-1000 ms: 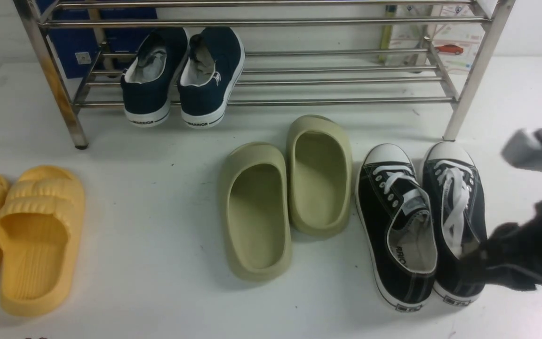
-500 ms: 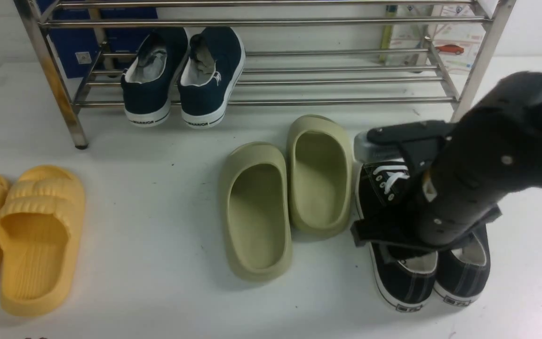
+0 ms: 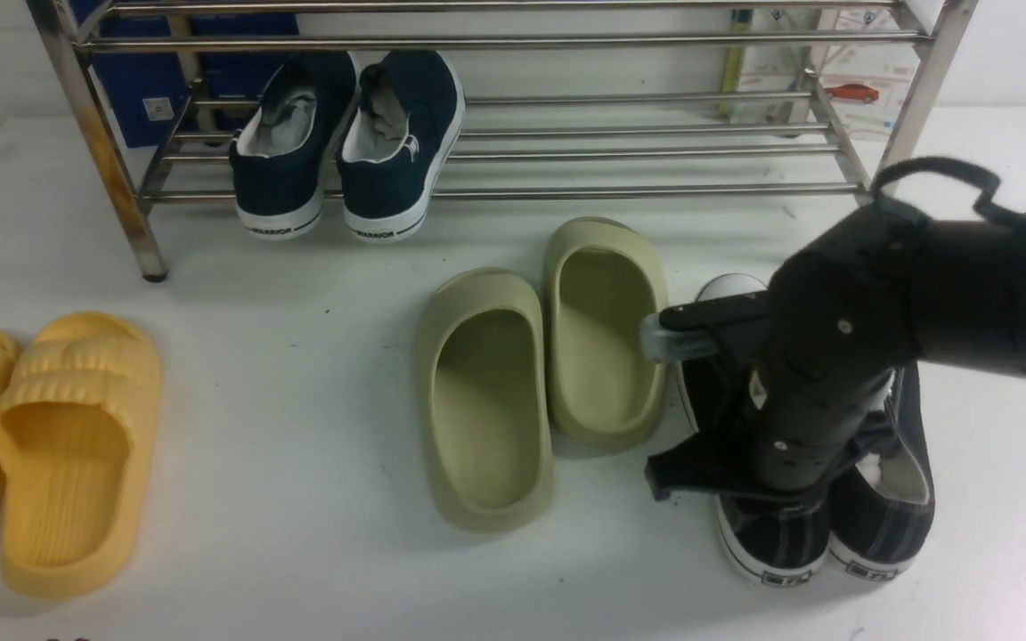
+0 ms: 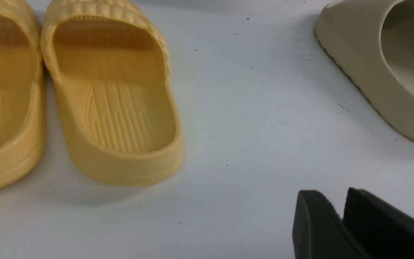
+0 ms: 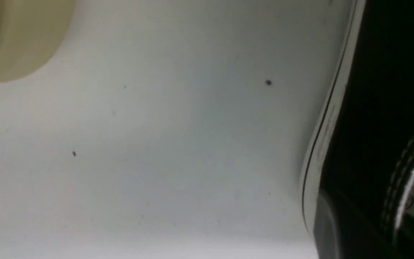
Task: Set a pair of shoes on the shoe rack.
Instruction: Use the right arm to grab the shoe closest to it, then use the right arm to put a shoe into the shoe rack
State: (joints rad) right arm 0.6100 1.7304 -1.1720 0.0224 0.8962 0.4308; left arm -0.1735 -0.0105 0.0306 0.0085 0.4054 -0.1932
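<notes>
The sneakers (image 3: pixel 776 534) sit side by side on the white floor (image 3: pixel 299 552), before the right end of the rack (image 3: pixel 566 190), toes toward it. The right gripper (image 3: pixel 785 481) is down at their collars, clenched; the arm hides whether it pinches them. Olive slippers (image 3: pixel 486 401) lie just left. Navy slip-ons (image 3: pixel 348 147) rest on the rack. The left gripper (image 4: pixel 331 194), slightly parted and empty, hangs near yellow slippers (image 4: pixel 113 108).

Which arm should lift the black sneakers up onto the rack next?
The right one. Its right tool sits down at the black sneakers, just in front of the shoe rack. The left tool hangs near the yellow slippers, well away from the pair.
</notes>
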